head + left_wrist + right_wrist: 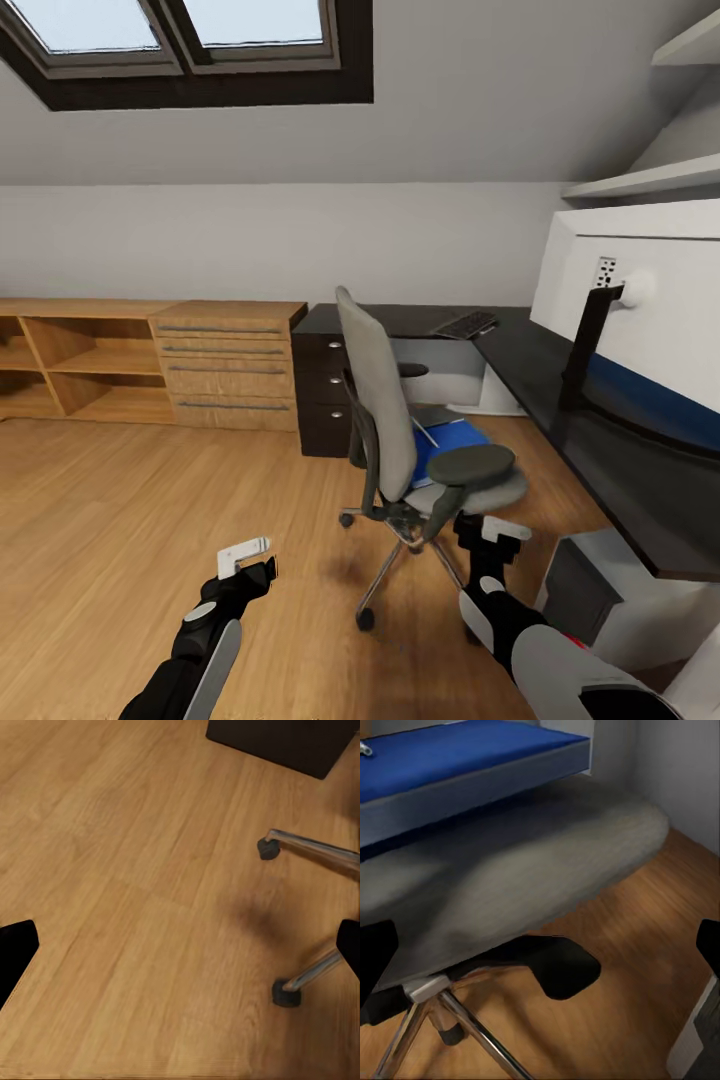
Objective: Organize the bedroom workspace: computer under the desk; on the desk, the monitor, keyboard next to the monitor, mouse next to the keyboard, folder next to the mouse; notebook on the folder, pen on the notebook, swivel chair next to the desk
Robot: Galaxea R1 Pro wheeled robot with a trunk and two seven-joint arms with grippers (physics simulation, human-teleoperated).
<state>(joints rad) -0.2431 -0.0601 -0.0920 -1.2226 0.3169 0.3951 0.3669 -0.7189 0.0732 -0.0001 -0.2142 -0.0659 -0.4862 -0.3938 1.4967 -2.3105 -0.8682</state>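
Now, left to right in the head view:
Shelving: a light wooden open shelf unit [60,365] at 9 o'clock, with a wooden drawer cabinet [228,365] touching its right side.
Left gripper [250,562]: at 7 o'clock over bare wooden floor [120,520], well apart from the chair; the wrist view shows dark fingertips [15,952] at both edges with a wide gap, so the fingers stand spread, holding nothing.
Swivel chair [385,410]: centre, turned with its back toward the cabinet, chrome base on the floor, close in front of the desk.
Folder [455,440]: bright blue, lying flat on the chair's seat, just behind the right armrest.
Keyboard [466,324]: on the desk's far corner at 1 o'clock.
Right gripper [490,535]: at 5 o'clock just beside the seat's front edge; fingers apart, empty.
Desk [620,470]: glossy black top running from 12 to 4 o'clock.
Monitor [640,330]: on the desk at 3 o'clock, pale back showing.
Computer [610,590]: light grey case under the desk at 4 o'clock.
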